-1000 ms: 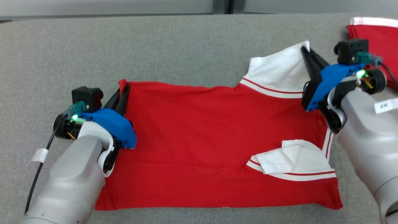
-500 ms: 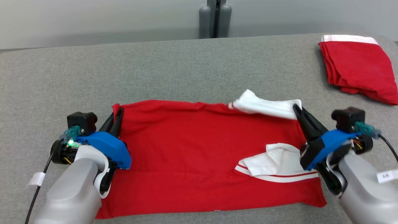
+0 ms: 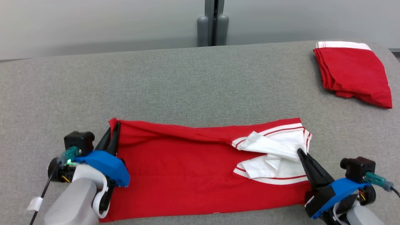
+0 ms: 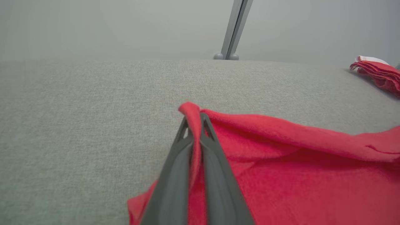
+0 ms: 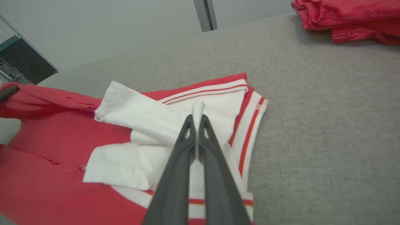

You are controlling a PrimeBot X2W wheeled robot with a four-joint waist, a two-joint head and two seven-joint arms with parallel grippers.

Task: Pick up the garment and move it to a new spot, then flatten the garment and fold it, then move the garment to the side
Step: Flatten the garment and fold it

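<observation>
The garment lies along the near edge of the grey table, with its far edge doubled over toward the robot. The left gripper pinches the red corner at the left end. The right gripper pinches a white sleeve at the right end, so both pairs of fingers are pressed tight on fabric. A folded red cloth sits well apart, at the far right.

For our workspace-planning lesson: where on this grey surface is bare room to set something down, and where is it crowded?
Free: the grey surface beyond the shirt, left of the folded red pile; a strip left of the left hand. Crowded: the near edge, where it and the right hand pinch the shirt, and the pile's far-right corner.
</observation>
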